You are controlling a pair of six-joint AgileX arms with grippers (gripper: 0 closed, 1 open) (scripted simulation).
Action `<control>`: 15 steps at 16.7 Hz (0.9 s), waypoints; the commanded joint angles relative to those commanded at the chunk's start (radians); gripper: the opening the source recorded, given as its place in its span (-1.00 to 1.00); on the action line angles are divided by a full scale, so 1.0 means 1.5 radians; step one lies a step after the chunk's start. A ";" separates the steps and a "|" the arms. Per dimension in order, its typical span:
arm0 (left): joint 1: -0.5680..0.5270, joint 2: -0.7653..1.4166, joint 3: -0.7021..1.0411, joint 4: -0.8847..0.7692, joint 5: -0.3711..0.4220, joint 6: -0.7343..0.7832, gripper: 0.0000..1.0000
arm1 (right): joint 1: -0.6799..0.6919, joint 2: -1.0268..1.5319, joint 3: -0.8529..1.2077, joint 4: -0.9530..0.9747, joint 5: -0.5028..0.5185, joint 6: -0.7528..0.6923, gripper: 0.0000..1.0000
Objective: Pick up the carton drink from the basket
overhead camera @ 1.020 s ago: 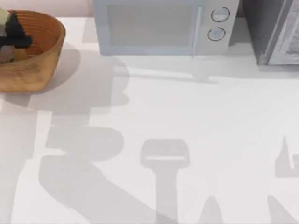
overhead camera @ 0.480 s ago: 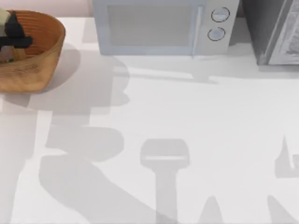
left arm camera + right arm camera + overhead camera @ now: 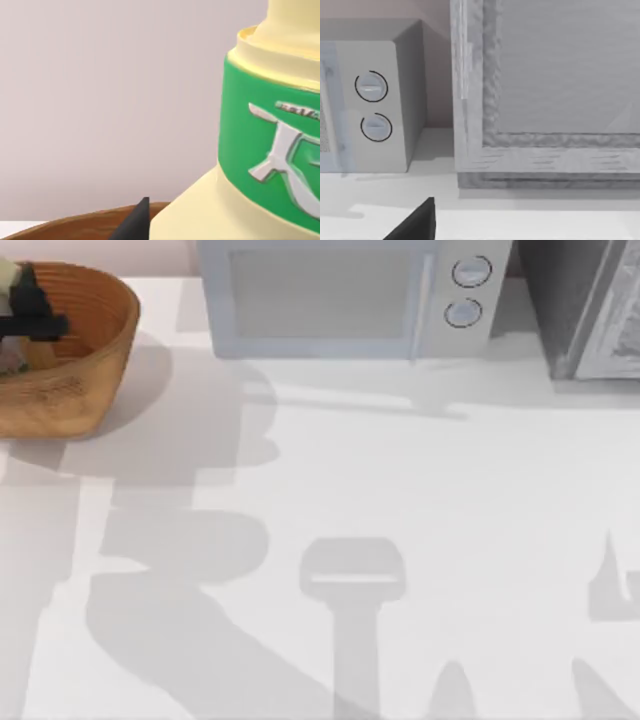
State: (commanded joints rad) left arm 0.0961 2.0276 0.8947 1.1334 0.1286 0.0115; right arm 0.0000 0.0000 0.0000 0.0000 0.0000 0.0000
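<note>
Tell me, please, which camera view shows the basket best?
The top view: the basket sits at the table's far left, with its rim and woven wall clear. The left wrist view catches a brown strip of rim.

A rendered kitchen counter: a white table (image 3: 400, 500) backed by a plain pale wall (image 3: 110, 100). A white microwave (image 3: 350, 295) with two round dials stands at the back, a grey boxy appliance (image 3: 590, 305) just beside it, and a wicker basket (image 3: 85, 360) holding groceries.
</note>
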 joint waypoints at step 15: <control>-0.001 -0.219 0.165 -0.377 -0.004 0.003 -1.00 | 0.000 0.000 0.000 0.000 0.000 0.000 1.00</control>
State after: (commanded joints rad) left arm 0.0943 1.6998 1.1418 0.5686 0.1222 0.0160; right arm 0.0000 0.0000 0.0000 0.0000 0.0000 0.0000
